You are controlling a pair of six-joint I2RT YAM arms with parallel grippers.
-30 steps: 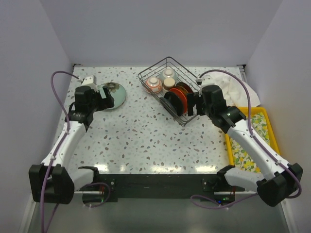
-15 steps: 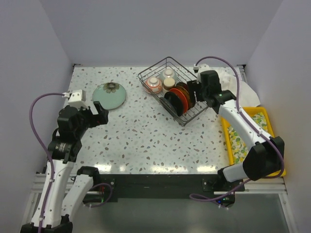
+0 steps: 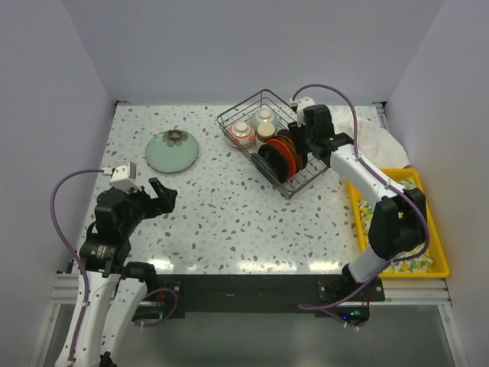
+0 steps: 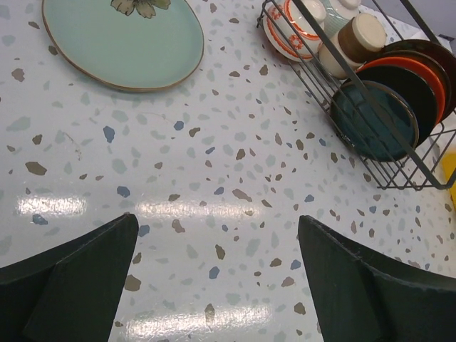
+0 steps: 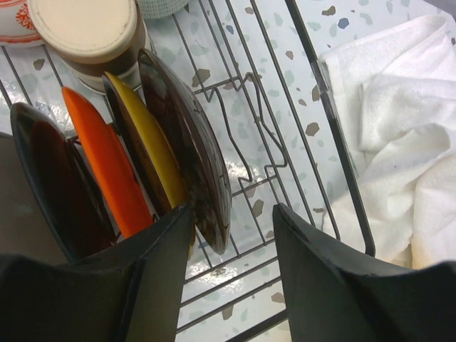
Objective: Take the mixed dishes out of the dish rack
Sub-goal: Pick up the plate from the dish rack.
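Observation:
The dish rack (image 3: 243, 105) stands at the back right with several plates (image 3: 281, 157) upright in it, plus cups and a red-patterned bowl (image 3: 241, 134). My right gripper (image 3: 298, 151) hangs over the plates. In the right wrist view its jaws (image 5: 232, 210) straddle the rim of the rearmost brown plate (image 5: 192, 142). The left finger touches the rim and the right one stands clear, so the gripper is open. Yellow (image 5: 146, 149) and orange (image 5: 107, 171) plates stand beside it. My left gripper (image 3: 159, 200) (image 4: 217, 219) is wide open and empty above bare table. A teal plate (image 3: 172, 151) (image 4: 125, 39) lies flat at the back left.
A white cloth (image 3: 374, 138) (image 5: 399, 142) lies bunched just right of the rack. A yellow tray (image 3: 439, 245) sits along the table's right edge. The rack's wire wall (image 5: 335, 142) runs close to my right finger. Grey walls close in the sides and the back.
My left arm pulled back from the teal plate toward the near left. My right gripper moved farther over the rack onto the rearmost plate, and its jaws narrowed.

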